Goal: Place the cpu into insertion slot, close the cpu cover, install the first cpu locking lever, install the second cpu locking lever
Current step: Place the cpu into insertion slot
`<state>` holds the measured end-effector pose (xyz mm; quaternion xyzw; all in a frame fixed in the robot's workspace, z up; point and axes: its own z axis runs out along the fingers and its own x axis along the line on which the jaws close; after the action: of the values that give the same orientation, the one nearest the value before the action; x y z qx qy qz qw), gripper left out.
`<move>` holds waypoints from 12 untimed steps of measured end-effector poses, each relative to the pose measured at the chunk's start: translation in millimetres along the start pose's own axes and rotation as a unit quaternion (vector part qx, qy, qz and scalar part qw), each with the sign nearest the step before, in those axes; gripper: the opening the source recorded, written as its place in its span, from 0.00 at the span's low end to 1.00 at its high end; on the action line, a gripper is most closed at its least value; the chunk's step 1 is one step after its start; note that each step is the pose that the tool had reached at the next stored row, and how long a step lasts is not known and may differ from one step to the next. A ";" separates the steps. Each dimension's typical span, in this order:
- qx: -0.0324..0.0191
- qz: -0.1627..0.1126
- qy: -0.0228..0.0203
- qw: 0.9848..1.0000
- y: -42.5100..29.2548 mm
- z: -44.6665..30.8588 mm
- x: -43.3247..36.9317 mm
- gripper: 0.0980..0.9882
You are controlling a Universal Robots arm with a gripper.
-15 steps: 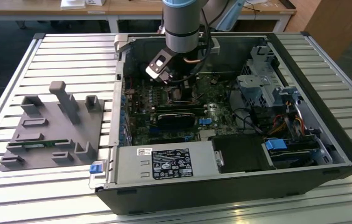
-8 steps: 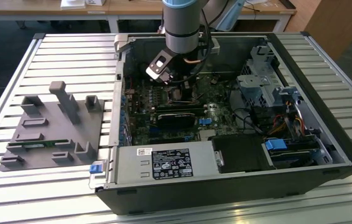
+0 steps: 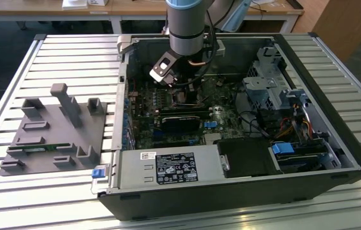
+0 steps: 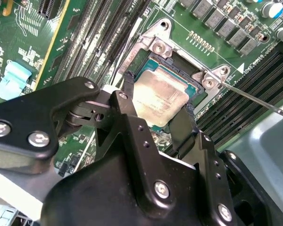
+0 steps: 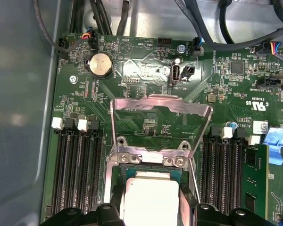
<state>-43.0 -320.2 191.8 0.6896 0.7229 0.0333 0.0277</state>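
**The gripper holds the chip at its socket**

Inside the open computer case (image 3: 231, 194), the gripper (image 4: 158, 101) hangs low over the green board (image 5: 85, 96). Its two black fingers (image 4: 129, 92) press on two opposite sides of the cpu (image 4: 161, 92) (the flat silver square), so it is clamped on it. The cpu is in the insertion slot (image 4: 181, 69) or just above it; I cannot tell which. The cpu cover (image 5: 161, 102) stands up, open, at one edge of the slot. Long black memory slots (image 5: 75, 169) lie on both sides.
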 end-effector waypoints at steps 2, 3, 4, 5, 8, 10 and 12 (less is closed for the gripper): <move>0.000 0.000 0.000 1.000 0.0 0.2 0.1 0.50; 0.000 0.000 0.000 1.000 0.0 0.3 0.0 0.50; 0.000 0.000 0.000 1.000 0.0 0.3 0.0 0.50; 0.000 0.000 0.000 1.000 0.0 0.3 0.0 0.50; -0.001 0.000 0.001 1.000 0.1 0.7 0.2 0.51; 0.000 0.000 0.000 1.000 0.1 0.6 0.1 0.58; 0.000 0.000 0.000 1.000 0.0 0.4 0.1 0.58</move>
<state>-43.0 -320.2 191.4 0.6896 0.7229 0.0336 0.0277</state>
